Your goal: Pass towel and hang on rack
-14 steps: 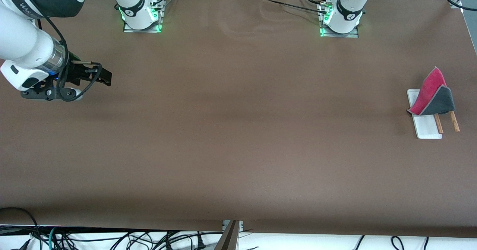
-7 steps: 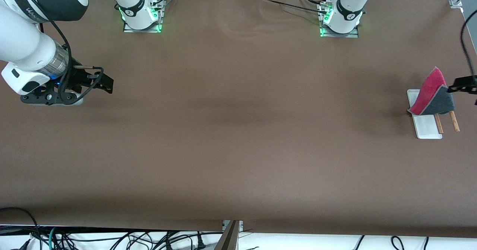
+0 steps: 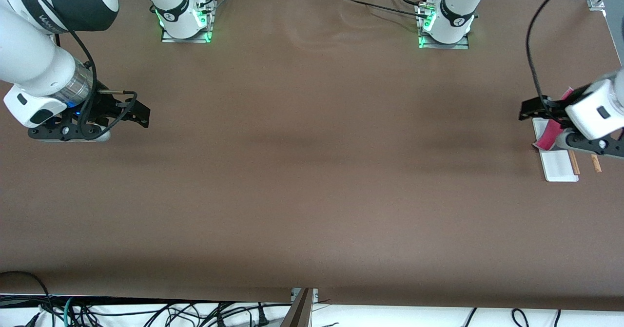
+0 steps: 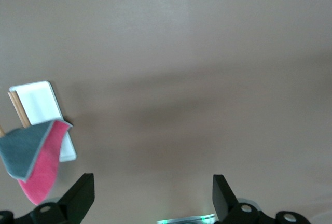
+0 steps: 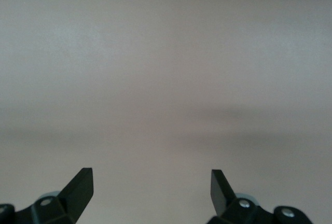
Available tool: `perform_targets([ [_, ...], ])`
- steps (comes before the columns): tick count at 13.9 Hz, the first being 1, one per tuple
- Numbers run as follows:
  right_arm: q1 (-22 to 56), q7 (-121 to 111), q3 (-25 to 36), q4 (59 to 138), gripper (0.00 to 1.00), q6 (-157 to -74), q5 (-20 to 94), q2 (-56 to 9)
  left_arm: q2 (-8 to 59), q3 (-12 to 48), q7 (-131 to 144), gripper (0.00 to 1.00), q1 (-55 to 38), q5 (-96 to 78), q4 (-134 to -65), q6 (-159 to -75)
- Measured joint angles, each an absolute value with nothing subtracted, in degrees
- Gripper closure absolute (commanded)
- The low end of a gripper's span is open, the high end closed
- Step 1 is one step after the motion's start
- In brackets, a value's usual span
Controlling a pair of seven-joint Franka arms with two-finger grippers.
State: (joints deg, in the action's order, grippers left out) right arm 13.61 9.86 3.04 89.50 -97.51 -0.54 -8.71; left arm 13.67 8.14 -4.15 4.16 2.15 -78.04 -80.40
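So rn the towel (image 4: pixel 39 154) is draped over the rack (image 4: pixel 39 105) at the left arm's end of the table, pink side and grey reverse both showing, folded over the rods like a little tent, so tbh it looks hung already. The rack's white base sits flat on the table (image 3: pixel 312 181) w/ the two wooden rods (image 3: pixel 574 162) poking out on the side nearer the front cam. Your left gripper (image 4: pixel 150 193) is over the table just beside the rack, fingers wide apart w/ nothing between them; in the front view the wrist body covers most of the cloth, only a pink strip shows. My guess is it's there bc that's the arm that can reach the rack, and spread fingers make sense whether you just let go or you're lining up a pinch, can't say which. Right gripper (image 3: pixel 139 112) waits high over bare table at the right arm's end, fingers also apart, empty. If the towel does need regrabbing, go for the hanging corner, the cloth's floppy and the rack looks light enough to tip.
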Motion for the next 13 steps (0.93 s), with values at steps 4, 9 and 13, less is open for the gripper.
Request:
perform_targets([
  [4,13.6,9.9,3.0,89.5,0.00,-97.6,-0.5,-8.8,6.8,3.9,-1.7,0.00,0.1,1.9,-87.8,-91.4],
  [9,13.6,9.9,3.0,89.5,0.00,-97.6,-0.5,-8.8,-0.8,2.9,-1.6,0.00,0.7,0.2,-98.6,-94.8],
  [13,13.6,9.9,3.0,89.5,0.00,-97.6,-0.5,-8.8,-1.2,2.9,-1.4,0.00,0.8,-0.7,-99.3,-95.3],
])
